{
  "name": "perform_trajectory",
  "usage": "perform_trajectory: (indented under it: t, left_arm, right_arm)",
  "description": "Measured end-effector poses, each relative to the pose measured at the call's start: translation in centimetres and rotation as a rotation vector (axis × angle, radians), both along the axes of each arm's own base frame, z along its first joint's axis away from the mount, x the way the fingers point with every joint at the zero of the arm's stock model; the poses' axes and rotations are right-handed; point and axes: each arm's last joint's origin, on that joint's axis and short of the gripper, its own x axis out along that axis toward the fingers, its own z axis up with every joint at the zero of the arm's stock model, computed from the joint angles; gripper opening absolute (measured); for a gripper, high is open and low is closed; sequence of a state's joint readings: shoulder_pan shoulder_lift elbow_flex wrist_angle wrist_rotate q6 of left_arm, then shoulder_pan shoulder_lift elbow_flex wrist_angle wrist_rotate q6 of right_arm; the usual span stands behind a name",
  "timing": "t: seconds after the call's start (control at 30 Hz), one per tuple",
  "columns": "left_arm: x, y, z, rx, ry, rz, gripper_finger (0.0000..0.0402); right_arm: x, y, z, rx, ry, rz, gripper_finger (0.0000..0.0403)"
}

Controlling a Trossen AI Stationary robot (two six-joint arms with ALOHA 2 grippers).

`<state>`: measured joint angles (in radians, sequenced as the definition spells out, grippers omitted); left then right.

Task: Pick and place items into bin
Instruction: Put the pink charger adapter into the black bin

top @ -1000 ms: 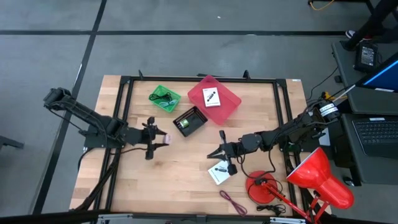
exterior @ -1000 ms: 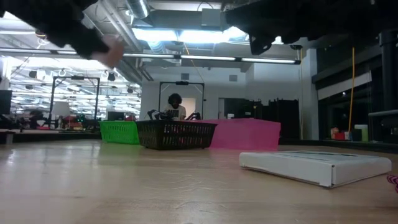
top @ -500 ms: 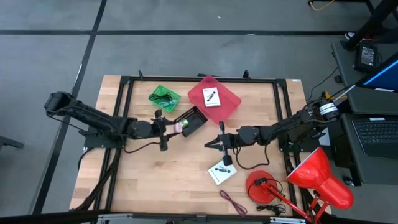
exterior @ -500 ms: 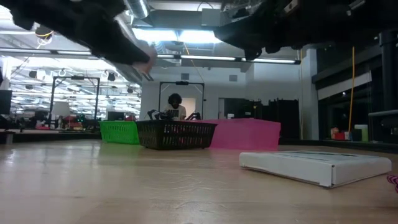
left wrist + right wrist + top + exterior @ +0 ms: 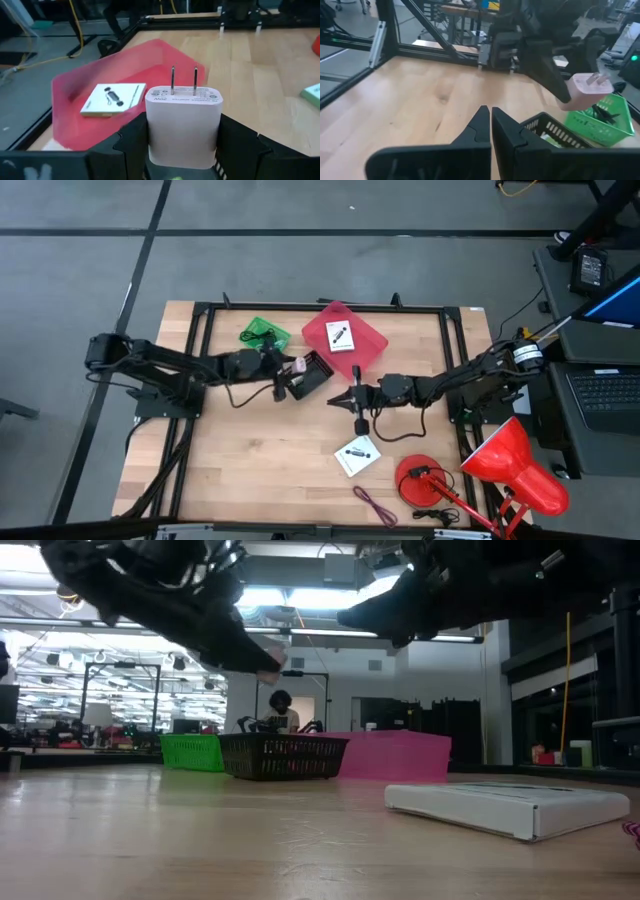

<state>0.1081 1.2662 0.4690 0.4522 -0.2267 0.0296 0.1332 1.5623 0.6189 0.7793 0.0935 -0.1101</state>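
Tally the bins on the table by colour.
Green mesh bin: 1
Black mesh bin: 1
Pink plastic bin: 1
Total: 3

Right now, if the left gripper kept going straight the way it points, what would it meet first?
The left gripper, shut on the pink charger, points toward the red bin holding a white card. That bin looks first in line, though the black basket lies just below it; depth is unclear.
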Motion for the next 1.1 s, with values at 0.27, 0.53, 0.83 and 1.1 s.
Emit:
perform_trajectory:
  t: [0.27,0.53,0.83,1.1]
  left_arm:
    - [2.4,2.9,0.7,-0.06,0.12,-0.025,0.019]
    - [5.2,4.8,-0.2,-0.085,0.252,0.011,0.019]
    - [6.6,5.2,-3.3,-0.109,0.356,0.009,0.019]
    - [6.9,5.1,-4.9,-0.128,0.407,0.009,0.0192]
  right_arm:
    - [0.0,-1.3,-0.5,-0.004,0.055,-0.044,0.0]
    - [0.0,-1.8,-0.8,0.018,0.086,-0.065,0.0]
    - [-0.1,-1.8,-1.1,0.015,0.114,-0.065,0.0]
    - [-0.1,-1.8,-1.1,0.012,0.12,-0.065,0.0]
